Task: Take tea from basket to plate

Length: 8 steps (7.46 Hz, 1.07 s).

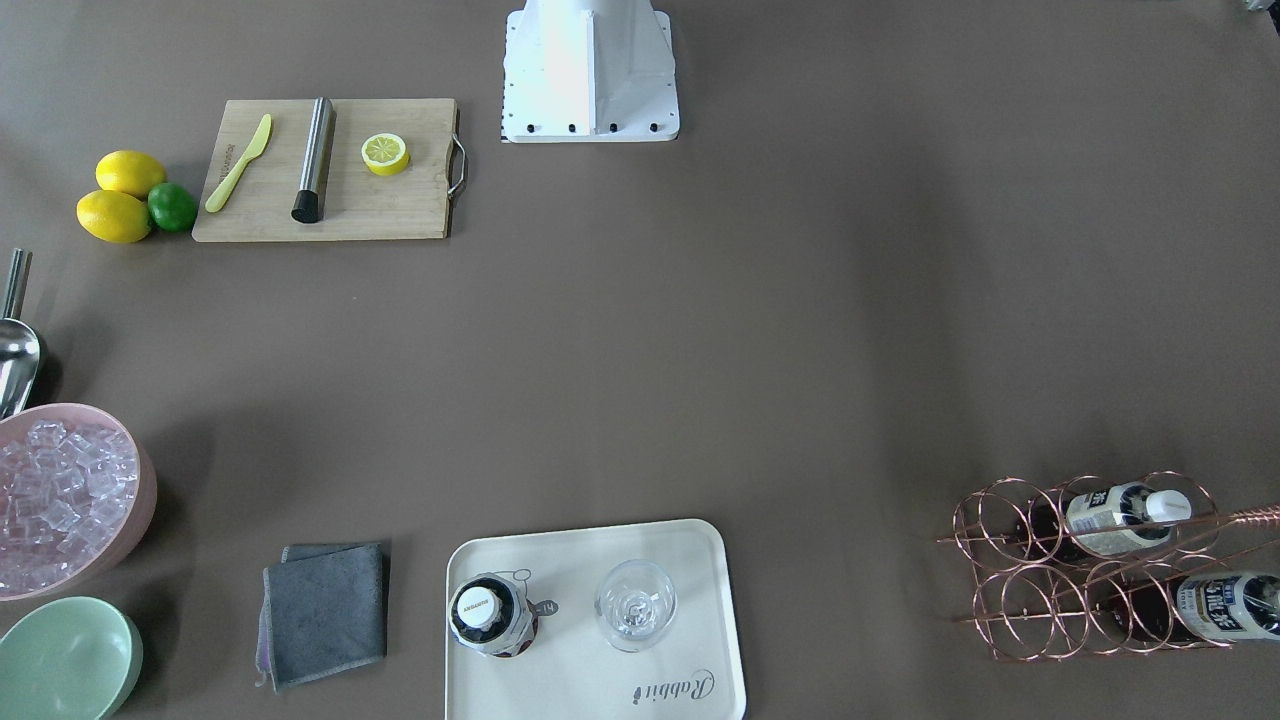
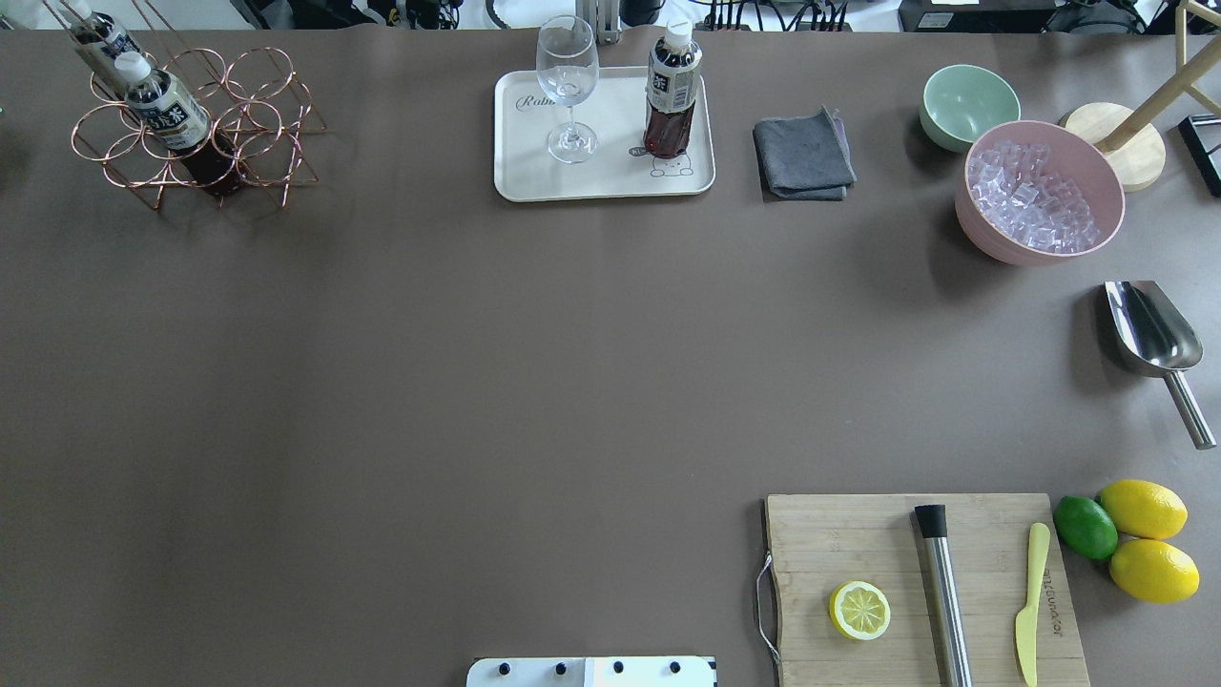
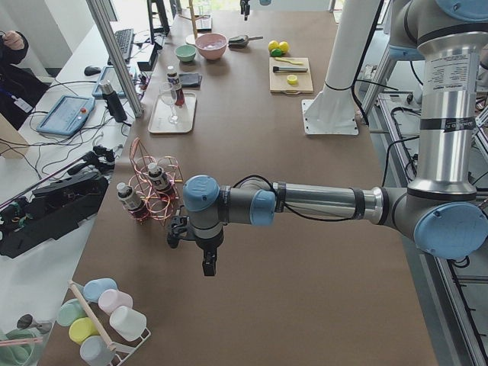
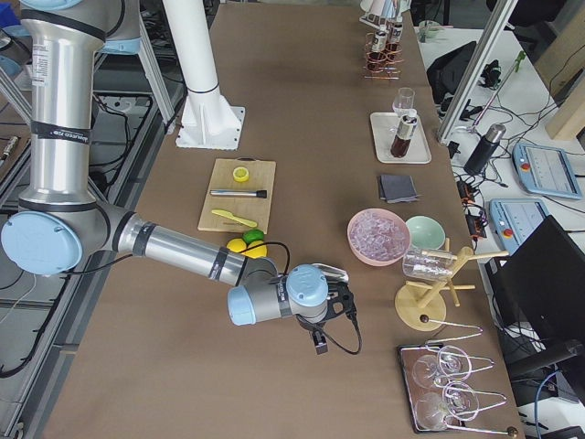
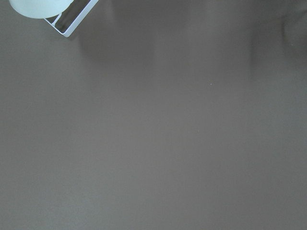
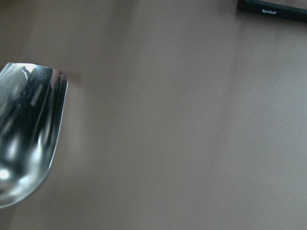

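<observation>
One tea bottle [image 2: 672, 91] stands upright on the cream plate [image 2: 534, 181], next to a stemmed glass [image 2: 568, 86]. Two more tea bottles [image 2: 167, 110] [image 2: 95, 38] lie slanted in the copper wire basket [image 2: 196, 124] at the far left. In the front view the plate [image 1: 580, 690] is at the bottom middle and the basket [image 1: 1010, 560] at the right. My left gripper [image 3: 207, 263] hangs over bare table beside the basket, apart from it. My right gripper [image 4: 320, 343] hangs near the scoop end. I cannot tell whether either is open or shut.
A cutting board [image 2: 920, 587] with a lemon half, a metal rod and a yellow knife lies near right. Lemons and a lime [image 2: 1130, 539], a metal scoop [image 2: 1149, 329], a pink bowl of ice [image 2: 1040, 191], a green bowl [image 2: 968, 105] and a grey cloth [image 2: 803, 153] line the right side.
</observation>
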Motion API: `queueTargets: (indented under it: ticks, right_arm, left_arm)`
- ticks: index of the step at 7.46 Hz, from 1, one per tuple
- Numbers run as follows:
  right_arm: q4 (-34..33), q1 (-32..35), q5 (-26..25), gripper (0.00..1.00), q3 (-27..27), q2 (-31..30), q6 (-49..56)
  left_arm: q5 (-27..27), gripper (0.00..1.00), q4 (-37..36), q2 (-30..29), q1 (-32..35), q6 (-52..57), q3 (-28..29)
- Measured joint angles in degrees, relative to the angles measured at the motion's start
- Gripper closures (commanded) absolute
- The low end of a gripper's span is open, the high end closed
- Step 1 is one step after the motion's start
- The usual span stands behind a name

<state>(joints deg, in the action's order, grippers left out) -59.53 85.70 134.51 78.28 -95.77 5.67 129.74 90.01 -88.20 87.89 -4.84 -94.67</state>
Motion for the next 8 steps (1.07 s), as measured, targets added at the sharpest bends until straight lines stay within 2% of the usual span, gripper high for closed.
queueTargets:
  ticks: [3,5,6,8]
  right_arm:
    - [-19.25,2.32,1.12,0.0,6.5,4.61,1.26]
    - [-29.48,3.09,0.76,0.0,10.25,6.4,1.29]
    - [-33.24,3.19,-0.01,0.0,12.34,6.83,1.28]
    - [-36.0,3.05,-1.64,0.0,14.56,6.98,1.28]
  left_arm:
    - [0.06,0.02,-0.07,-0.51,0.0,-0.07,-0.15]
    - [-0.07,0.02,-0.09,-0.75,0.0,-0.01,0.02]
    - [-0.09,0.02,-0.09,-0.79,0.0,0.0,0.06]
    - [-0.1,0.02,-0.09,-0.83,0.0,-0.03,0.06]
